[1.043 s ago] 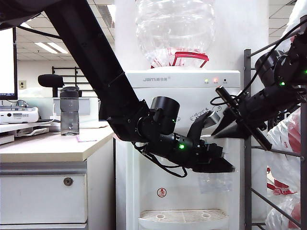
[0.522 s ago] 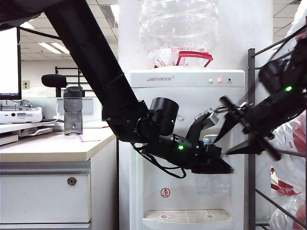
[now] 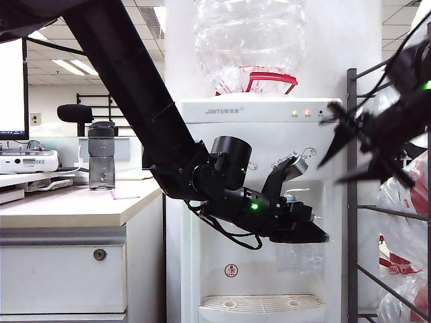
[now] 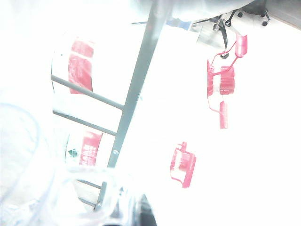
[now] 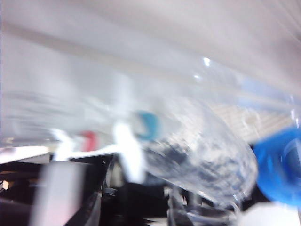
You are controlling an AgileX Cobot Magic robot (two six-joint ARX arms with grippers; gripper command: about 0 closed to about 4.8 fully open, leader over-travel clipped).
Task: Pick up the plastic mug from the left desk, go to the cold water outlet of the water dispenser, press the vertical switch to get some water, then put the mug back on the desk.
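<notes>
Under the cold water outlet (image 5: 146,125), plastic mug (image 5: 202,150), exterior shows tap

Left gripper (image 3: 306,232) closed, arm extended, right gripper (image 3: 350,158) fingers spread

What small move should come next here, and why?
Probably the left gripper, shut on the plastic mug, should hold the mug still under the cold water outlet while the right gripper closes and moves back to press the switch: the right gripper is open and clear of the taps.
</notes>
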